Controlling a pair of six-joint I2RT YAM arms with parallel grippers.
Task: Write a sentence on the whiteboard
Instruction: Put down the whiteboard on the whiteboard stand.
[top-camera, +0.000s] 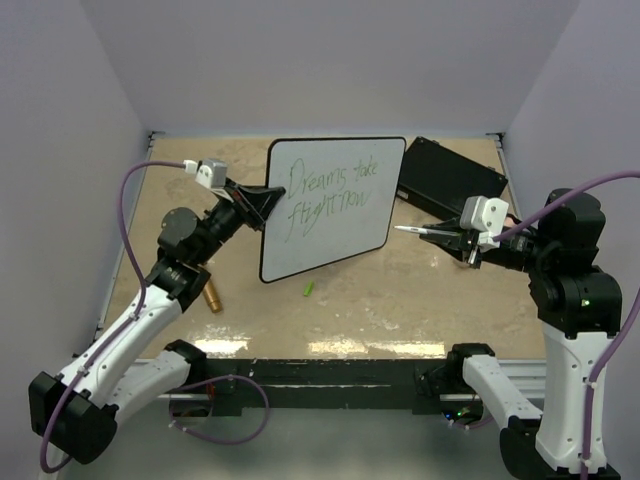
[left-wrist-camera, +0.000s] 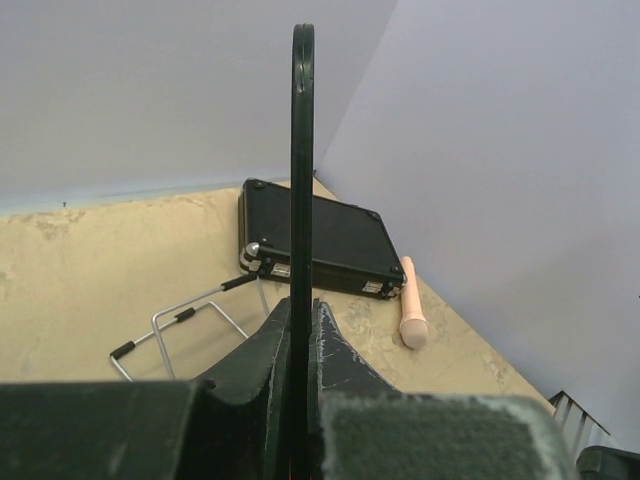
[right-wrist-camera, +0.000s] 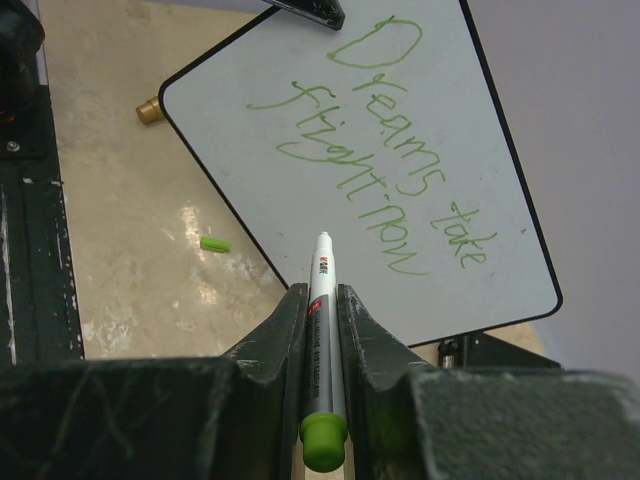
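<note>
Right gripper (right-wrist-camera: 322, 300) is clamped on one marker (right-wrist-camera: 323, 330), green plug at the back end and tip aimed at the whiteboard (top-camera: 340, 235), just beside its right edge. One board is held up off the table and carries two lines of green writing: "Dreams take / flight now". Left gripper (left-wrist-camera: 300, 320) pinches its left edge, fingers tight on the frame. One green cap (top-camera: 309, 289) lies in front of the board. One black case (top-camera: 450, 180) sits behind it on the right.
</note>
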